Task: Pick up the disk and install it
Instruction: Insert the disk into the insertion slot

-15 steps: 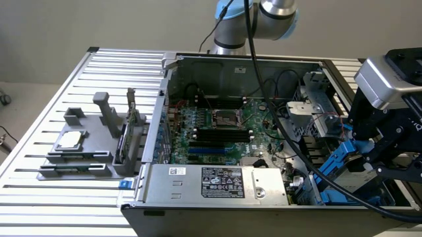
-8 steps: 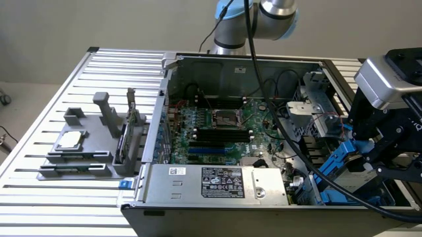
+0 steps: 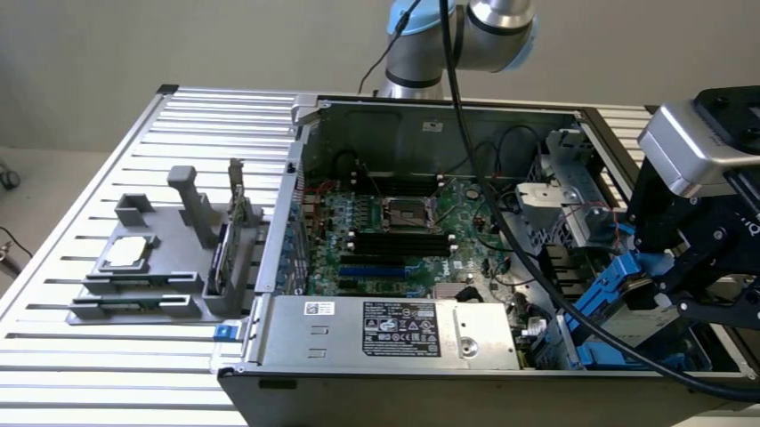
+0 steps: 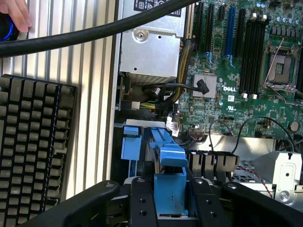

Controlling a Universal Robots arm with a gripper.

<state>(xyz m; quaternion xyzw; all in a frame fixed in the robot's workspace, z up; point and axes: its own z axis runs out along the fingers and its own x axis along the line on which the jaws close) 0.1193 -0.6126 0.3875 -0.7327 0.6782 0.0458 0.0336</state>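
Table (image 3: 131, 151): slatted metal; it carries everything we list below.
Fixture (image 3: 166, 298): grey holder at the exterior view's left, on the table, apart from the case.
Chip (image 3: 128, 253): square and silver, lying flat in the fixture.
Card (image 3: 244, 218): thin and green, standing on edge at the fixture's side nearest the case.
Case (image 3: 294, 191): open at mid-table; we can see inside.
Power supply (image 3: 392, 329): labelled silver box against the near wall of the case.
Board (image 3: 392, 222): green, flat on the case floor, with a framed socket and dark slots.
Arm (image 3: 457, 36): rises behind the case; a black cable (image 3: 505, 231) runs from it across the interior towards the exterior view's right.
Disk (image 3: 611, 285): at the exterior view's right end of the case, near the front corner. It is tilted, off the table, with its blue rails showing.
Gripper (image 4: 171, 182): closed on the disk; in the wrist view we note a black finger against each side of the blue carrier.
Keyboard (image 4: 33, 151): black, on the table just beside the case.
Hand (image 4: 16, 14): a person's fingers rest on the slats, well apart from the gripper, touching a blue object (image 4: 5, 28) that we cannot identify.
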